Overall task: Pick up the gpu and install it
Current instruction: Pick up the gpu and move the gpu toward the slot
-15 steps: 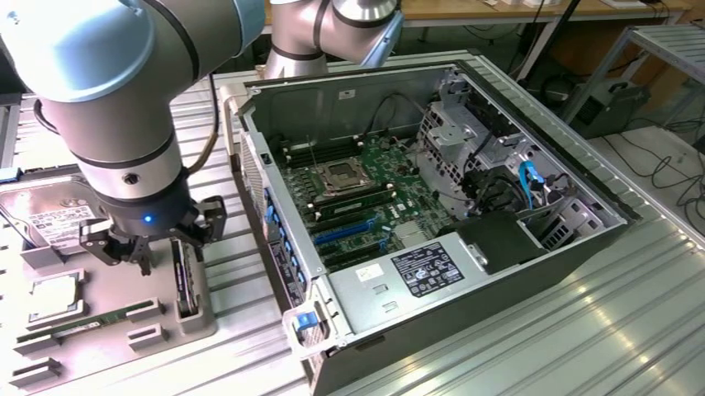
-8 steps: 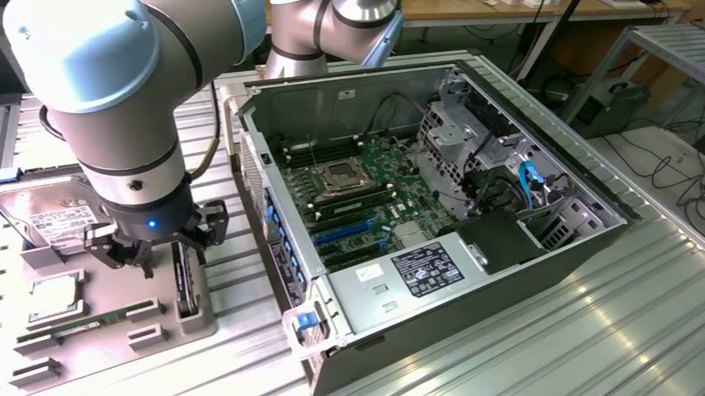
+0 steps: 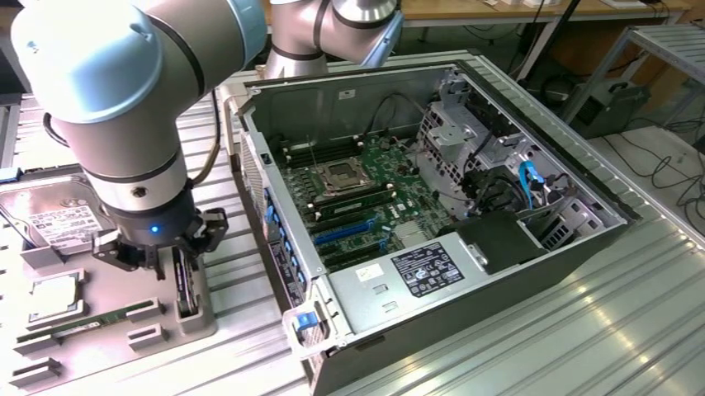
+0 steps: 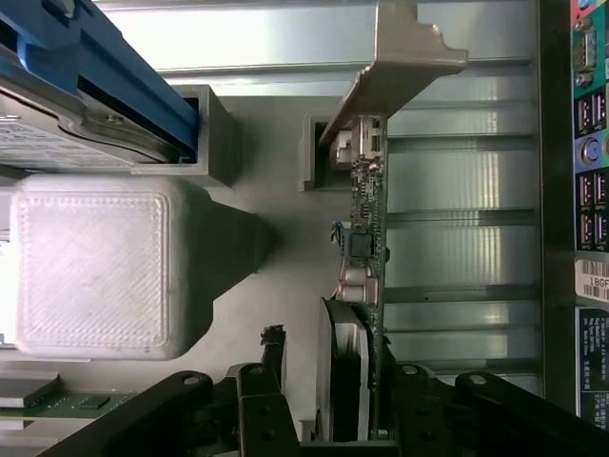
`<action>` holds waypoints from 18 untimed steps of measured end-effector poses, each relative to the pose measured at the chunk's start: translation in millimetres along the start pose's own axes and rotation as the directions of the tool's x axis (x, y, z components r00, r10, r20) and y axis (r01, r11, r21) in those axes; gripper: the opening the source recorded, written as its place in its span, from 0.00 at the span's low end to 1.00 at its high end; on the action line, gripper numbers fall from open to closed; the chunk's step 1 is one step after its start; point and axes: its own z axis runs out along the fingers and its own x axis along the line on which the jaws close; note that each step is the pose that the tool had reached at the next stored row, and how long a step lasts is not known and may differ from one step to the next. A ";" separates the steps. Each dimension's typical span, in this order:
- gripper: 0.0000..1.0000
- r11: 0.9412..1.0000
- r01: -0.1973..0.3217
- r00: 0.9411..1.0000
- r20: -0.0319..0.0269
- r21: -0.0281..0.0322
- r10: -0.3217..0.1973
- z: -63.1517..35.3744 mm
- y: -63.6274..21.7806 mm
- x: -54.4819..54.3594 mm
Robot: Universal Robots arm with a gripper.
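Ribbed metal worktop carries an open computer case lying on its side, with the motherboard exposed. On the exterior view's left, the grey arm reaches down over a grey parts fixture just beside the case.

The fixture holds, from larger to smaller:
- a hard drive with a white label;
- the gpu, standing on edge in its slot at the side of the fixture nearest the case;
- a processor;
- a narrow memory stick.

The gripper sits directly above the gpu. The black fingers stand apart, one on each side of the card, near the fan. The silver bracket is at the card's far end.
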 end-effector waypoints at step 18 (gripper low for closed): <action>0.31 1.000 -0.004 1.000 0.000 0.000 0.004 2.2 -0.5 -2.1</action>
